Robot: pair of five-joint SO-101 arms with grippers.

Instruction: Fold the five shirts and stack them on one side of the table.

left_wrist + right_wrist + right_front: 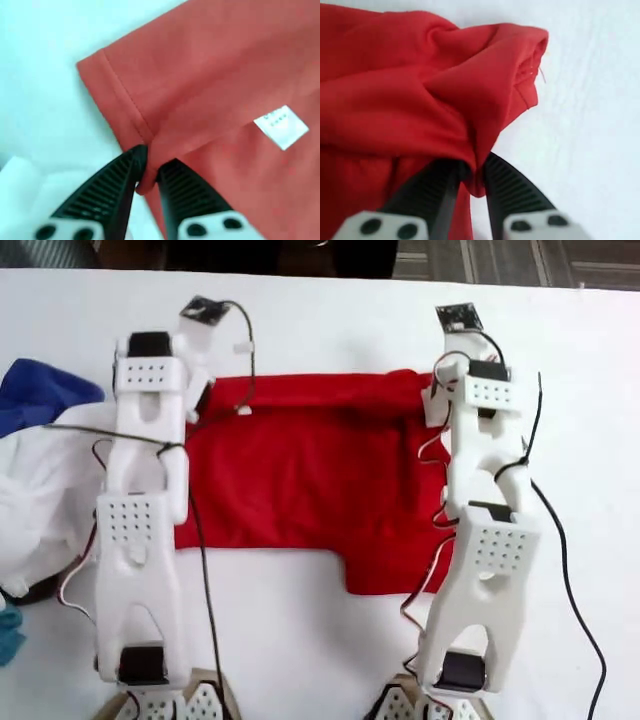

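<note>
A red shirt [310,480] lies spread across the middle of the white table [330,330], between my two arms. My left gripper [147,167] is shut on the red shirt's hemmed edge [125,100] near its far left corner; a white label [281,126] shows on the cloth beside it. My right gripper [472,172] is shut on a bunched fold of the red shirt [470,100] at its far right corner. In the high view the left gripper [200,400] and right gripper [437,405] both sit at the shirt's far edge.
A pile of other shirts lies at the table's left edge: a blue one [40,390], a white one [40,500] and a teal scrap [8,630]. Cables [570,580] trail beside the right arm. Bare table lies to the right and beyond the shirt.
</note>
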